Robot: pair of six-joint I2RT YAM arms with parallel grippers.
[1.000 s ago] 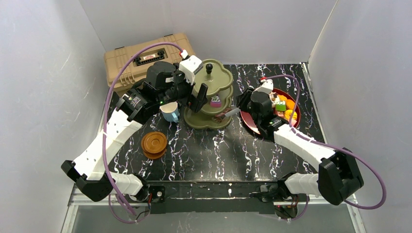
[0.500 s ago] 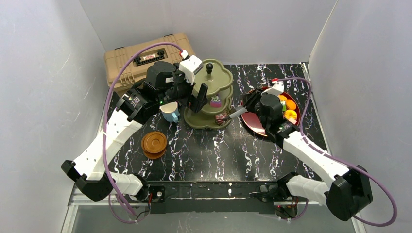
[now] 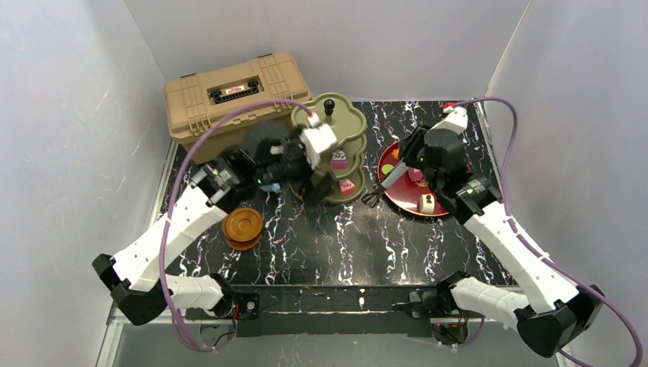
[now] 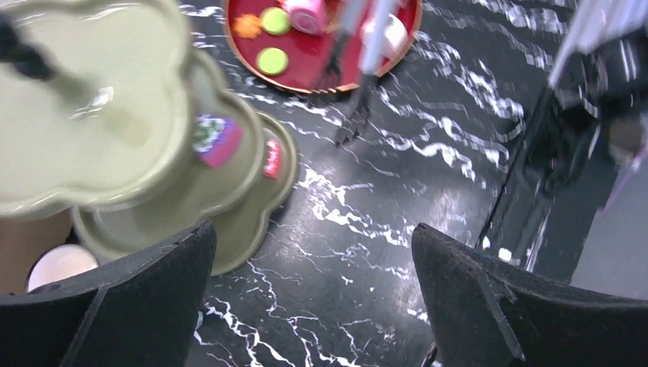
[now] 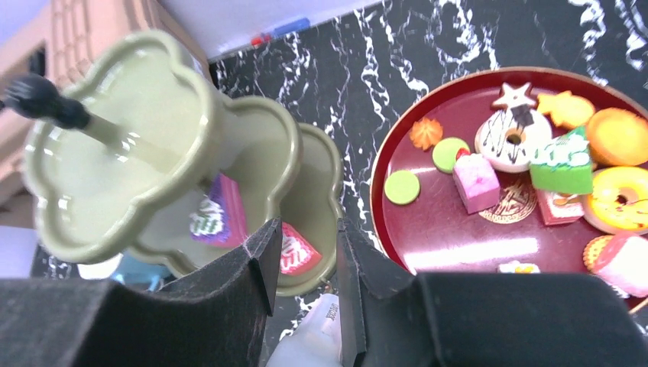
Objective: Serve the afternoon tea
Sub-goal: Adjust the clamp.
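Note:
The olive-green three-tier stand (image 3: pixel 344 122) with its black knob (image 3: pixel 329 104) stands at the back centre. A purple cake (image 3: pixel 338 160) lies on its middle tier and a red cake (image 3: pixel 348 186) on its bottom tier. My right gripper (image 3: pixel 397 170) hovers between the stand and the red tray (image 3: pixel 401 197) and is shut on silver tongs (image 3: pixel 376 193). The tong tips hang empty over the table. My left gripper (image 3: pixel 319 183) hangs open and empty above the stand's front edge. Brown saucers (image 3: pixel 242 227) are stacked at the left. The light-blue mug (image 5: pixel 137 271) peeks from under my left arm.
The red tray (image 5: pixel 458 237) holds several toy cakes, donuts and cookies, among them a pink cube (image 5: pixel 475 182) and an orange donut (image 5: pixel 617 200). A tan toolbox (image 3: pixel 229 92) sits at the back left. White walls close in both sides.
My right arm drew back right from the stand with the tongs, and the red cake now lies on the bottom tier. My left arm swung right over the stand's front, covering the mug.

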